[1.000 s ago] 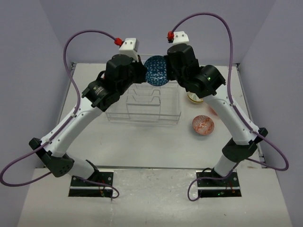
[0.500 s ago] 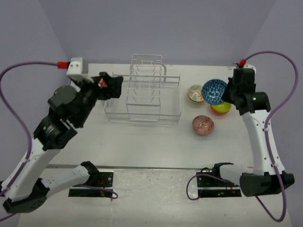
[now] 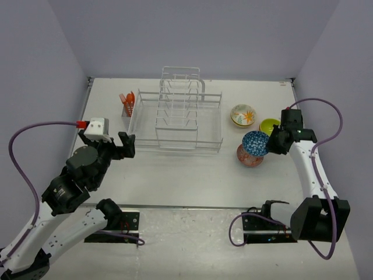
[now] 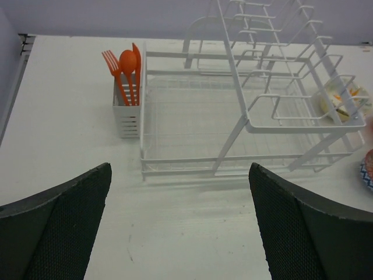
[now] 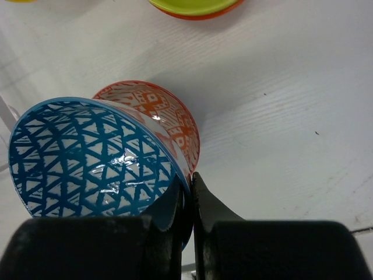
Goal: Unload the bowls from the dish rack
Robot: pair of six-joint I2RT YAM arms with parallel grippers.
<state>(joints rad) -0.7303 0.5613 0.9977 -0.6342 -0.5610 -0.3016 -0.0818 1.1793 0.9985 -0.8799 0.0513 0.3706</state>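
The white table [image 3: 175, 175] is the biggest thing. On it, toward 12 o'clock, stands the white wire dish rack [image 3: 178, 111], with its tall slotted part running front to back through its middle. The left wrist view shows the dish rack [image 4: 245, 122] from the front.

The left gripper [image 3: 127, 140] hangs at 8 o'clock from the rack, apart from it. In its own view the left gripper [image 4: 179, 169] has its two dark fingers spread wide, with nothing between them.

The right gripper [image 3: 271, 143] is at 4 o'clock from the rack. Its fingers are pinched tight on the rim of the blue bowl [image 3: 255, 143], which is tipped up on its side. Up close, the right gripper [image 5: 187, 181] squeezes the edge of the blue bowl [image 5: 87, 157], which has white triangle shapes inside.

The red bowl [image 3: 249, 157] sits on the table right under the blue one, at its 6 o'clock. In the right wrist view the red bowl [image 5: 169, 116] peeks out behind it, and I cannot tell if they touch.

The cream bowl [image 3: 243, 115] with flowers sits at 3 o'clock from the rack. The yellow-green bowl [image 3: 268, 125] is just past it, at its 4 o'clock.

A small white cup [image 4: 126, 114] is fixed to the rack's side at 10 o'clock. It holds an orange fork [image 4: 112, 67] and spoon [image 4: 129, 64]
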